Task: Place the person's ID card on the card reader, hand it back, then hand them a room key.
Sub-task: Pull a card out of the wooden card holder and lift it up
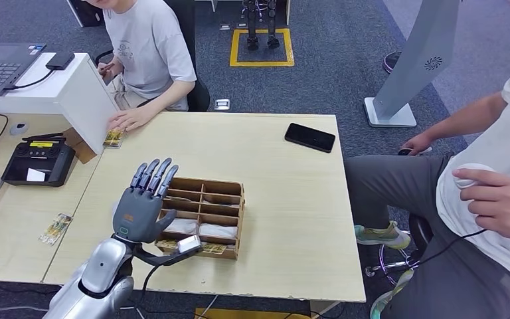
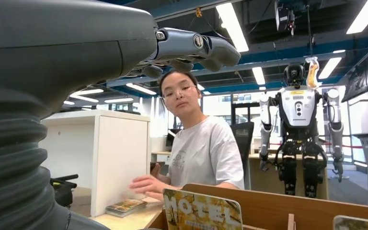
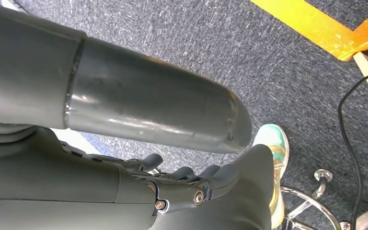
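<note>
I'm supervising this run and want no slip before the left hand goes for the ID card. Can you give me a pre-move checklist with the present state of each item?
1. Left hand free to take a card: ok, fingers apart, holding nothing, raised over the wooden organiser.
2. ID card within sight: not ok, no ID card is in view.
3. Card free to pick: not ok, it is not in sight.
4. Card reader unobstructed: not ok, the left hand is over it and hides most of it.
5. Right hand out of the way: ok, hanging over the floor.
6. Room keys stocked: ok, a Motel card stands in the organiser.
</note>
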